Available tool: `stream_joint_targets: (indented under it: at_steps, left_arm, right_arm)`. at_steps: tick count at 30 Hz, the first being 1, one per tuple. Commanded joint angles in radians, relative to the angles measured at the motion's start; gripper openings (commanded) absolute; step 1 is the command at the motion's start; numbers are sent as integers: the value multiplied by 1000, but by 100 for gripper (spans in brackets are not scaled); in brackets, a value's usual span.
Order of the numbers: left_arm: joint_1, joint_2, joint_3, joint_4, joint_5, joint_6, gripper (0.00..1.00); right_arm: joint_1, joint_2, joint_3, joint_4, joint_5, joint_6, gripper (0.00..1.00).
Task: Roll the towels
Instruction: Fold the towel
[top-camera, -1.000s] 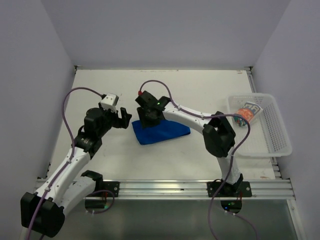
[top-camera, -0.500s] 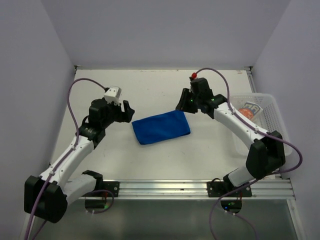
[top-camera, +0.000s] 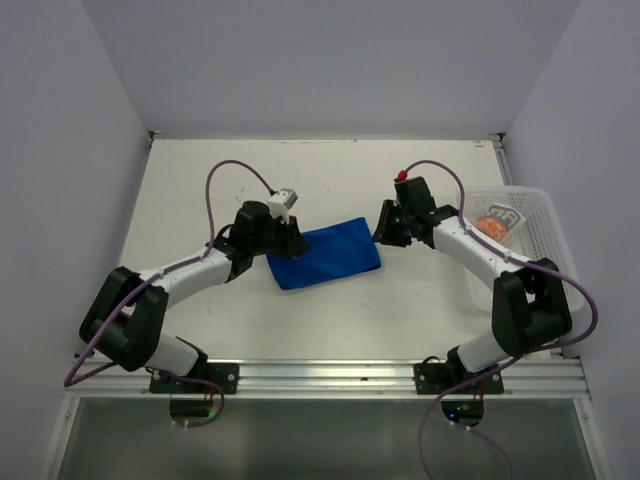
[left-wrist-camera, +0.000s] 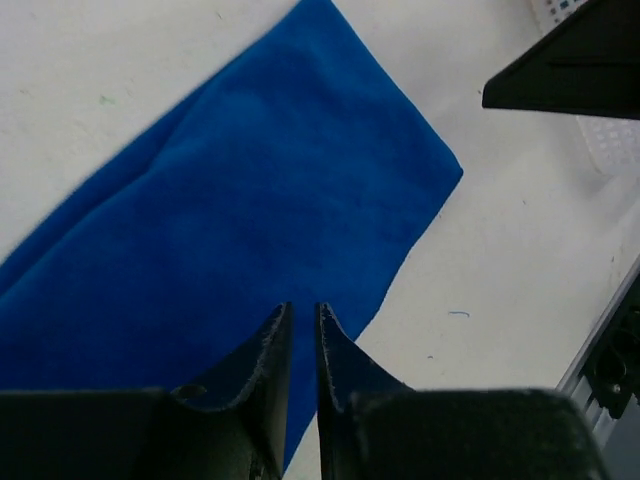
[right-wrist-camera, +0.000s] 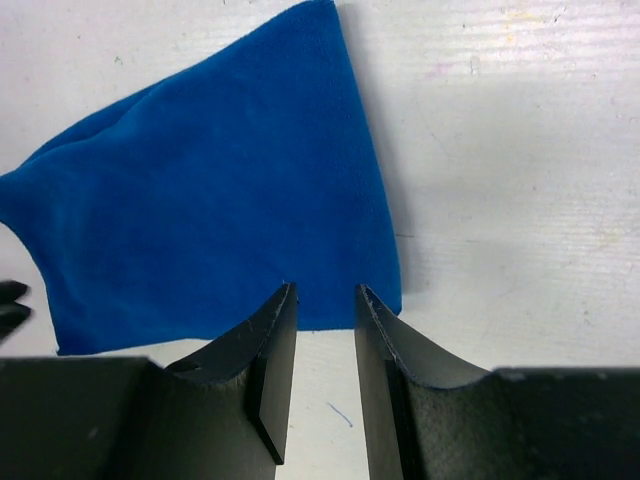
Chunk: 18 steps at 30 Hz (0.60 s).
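Observation:
The plain blue towel (top-camera: 325, 253) lies flat, folded into a strip, in the middle of the table. My left gripper (top-camera: 293, 240) hangs low over the strip's left end. In the left wrist view its jaws (left-wrist-camera: 303, 308) stand a narrow slit apart above the blue towel (left-wrist-camera: 250, 190), pinching nothing. My right gripper (top-camera: 383, 228) is at the strip's right end. In the right wrist view it (right-wrist-camera: 325, 290) is open, fingertips at the edge of the blue towel (right-wrist-camera: 220, 200), with nothing between them. The patterned towel (top-camera: 497, 222) lies in the basket.
A white mesh basket (top-camera: 545, 270) stands at the table's right edge, close behind the right arm. The metal rail (top-camera: 330, 375) carrying both arm bases runs along the near edge. White walls close in the left, back and right sides.
The left arm has swung right and down onto the towel's left end, its jaws narrowing to a slit. The right gripper came from the towel's left end round to its right edge and narrowed.

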Motion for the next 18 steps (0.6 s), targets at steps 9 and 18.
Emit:
stream_joint_targets:
  at_steps: [9, 18]
  left_arm:
    - [-79, 105, -129, 101, -73, -74, 3]
    - [-78, 50, -226, 65, -184, -106, 0]
  right_arm:
    - [-29, 24, 38, 68, -47, -21, 33]
    - [-35, 12, 37, 70, -56, -28, 33]
